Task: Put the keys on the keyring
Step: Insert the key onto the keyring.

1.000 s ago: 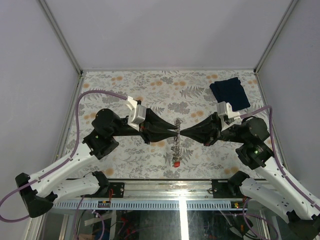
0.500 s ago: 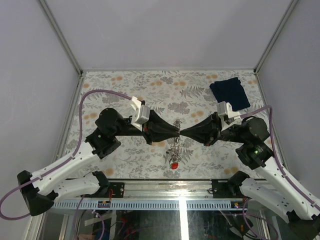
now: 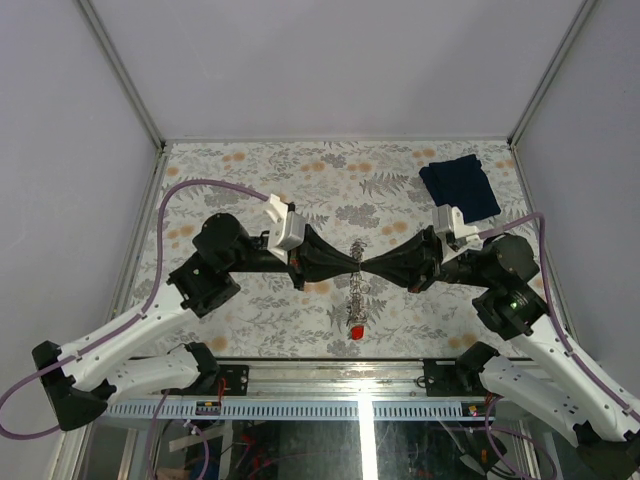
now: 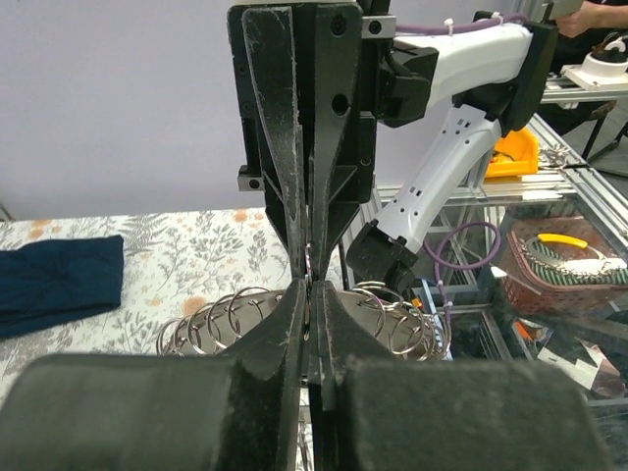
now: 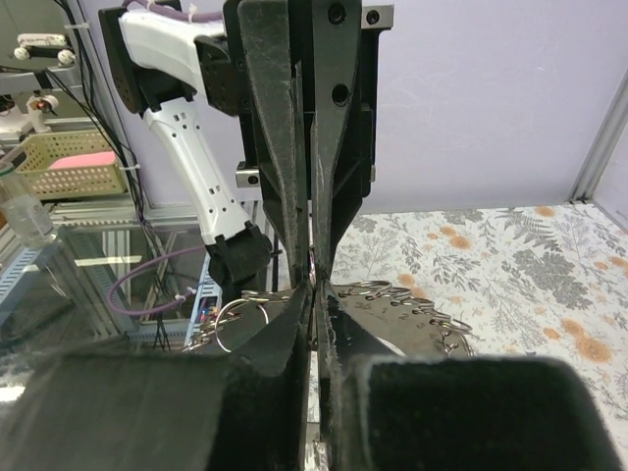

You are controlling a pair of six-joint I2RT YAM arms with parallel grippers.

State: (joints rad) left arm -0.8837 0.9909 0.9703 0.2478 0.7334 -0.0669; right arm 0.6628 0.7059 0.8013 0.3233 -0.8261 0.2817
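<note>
The keyring [image 3: 357, 298] dangles mid-table, its red tag [image 3: 355, 327] lowest, strung from the spot where both arms meet tip to tip. The left gripper [image 3: 354, 266] has just snapped together on the chain's top, joining the right gripper [image 3: 367, 268], already clamped there. A second ago the left jaws stood apart and chain showed above the tips. That should hold a ring steady for threading, I'd say, but I can't spot any keys.

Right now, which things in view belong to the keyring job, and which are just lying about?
Job: keyring with its red tag; left hand and right hand, both shut, tips meeting at it. No keys can be made out.
Lying about: dark blue cloth, far right corner.
</note>
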